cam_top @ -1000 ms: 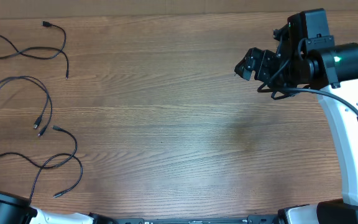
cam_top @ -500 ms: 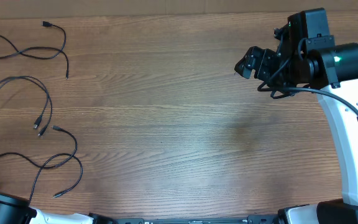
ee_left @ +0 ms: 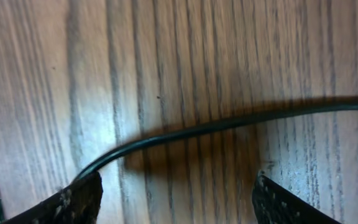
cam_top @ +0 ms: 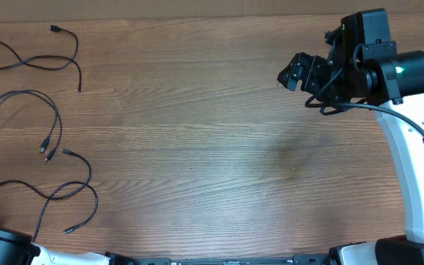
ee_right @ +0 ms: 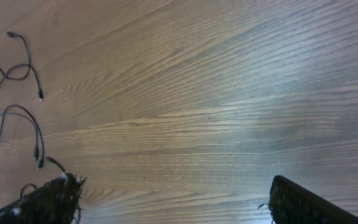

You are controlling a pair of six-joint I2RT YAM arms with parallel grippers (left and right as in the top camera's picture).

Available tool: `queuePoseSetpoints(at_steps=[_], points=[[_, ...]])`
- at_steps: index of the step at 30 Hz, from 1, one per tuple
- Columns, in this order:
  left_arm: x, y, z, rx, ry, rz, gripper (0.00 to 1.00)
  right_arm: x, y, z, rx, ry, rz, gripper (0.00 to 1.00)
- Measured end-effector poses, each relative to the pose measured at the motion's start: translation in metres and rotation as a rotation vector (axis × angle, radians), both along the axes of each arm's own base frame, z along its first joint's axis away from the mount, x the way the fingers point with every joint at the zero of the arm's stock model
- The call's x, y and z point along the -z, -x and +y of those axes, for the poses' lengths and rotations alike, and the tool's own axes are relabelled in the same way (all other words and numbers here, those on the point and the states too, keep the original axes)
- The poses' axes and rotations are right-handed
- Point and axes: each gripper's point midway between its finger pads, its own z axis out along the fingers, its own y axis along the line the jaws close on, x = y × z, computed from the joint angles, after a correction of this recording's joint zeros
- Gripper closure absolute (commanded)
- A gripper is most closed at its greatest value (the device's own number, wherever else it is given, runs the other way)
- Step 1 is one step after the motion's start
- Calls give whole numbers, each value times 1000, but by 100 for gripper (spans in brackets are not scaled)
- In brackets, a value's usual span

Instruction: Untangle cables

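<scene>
cables (cam_top: 28, 91) lie left; right tool (cam_top: 291, 73) hovers spread, pointing toward them

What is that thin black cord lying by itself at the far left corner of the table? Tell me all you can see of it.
It is a thin, flexible black cord, rubbery-looking, lying flat on the wooden table. It crosses over itself twice, making a loose figure-eight. One end carries a small plug; the other end points toward the robot's side. It lies apart from the other cords, and only the table touches it.
</scene>
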Motion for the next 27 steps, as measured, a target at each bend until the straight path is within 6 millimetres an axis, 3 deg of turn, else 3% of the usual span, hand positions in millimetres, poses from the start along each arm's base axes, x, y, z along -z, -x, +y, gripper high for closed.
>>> queuePoseSetpoints(at_steps=[7,12,21,27], points=[[-2,-6,7,58,-17,-3,12,0,0,0,0,0,2,4],[-13,-14,16,143,-27,14,10,0,0,0,0,0,2,4],[-37,-21,27,218,-31,30,14,0,0,0,0,0,2,4],[-32,-21,16,227,27,22,18,0,0,0,1,0,1,4]])
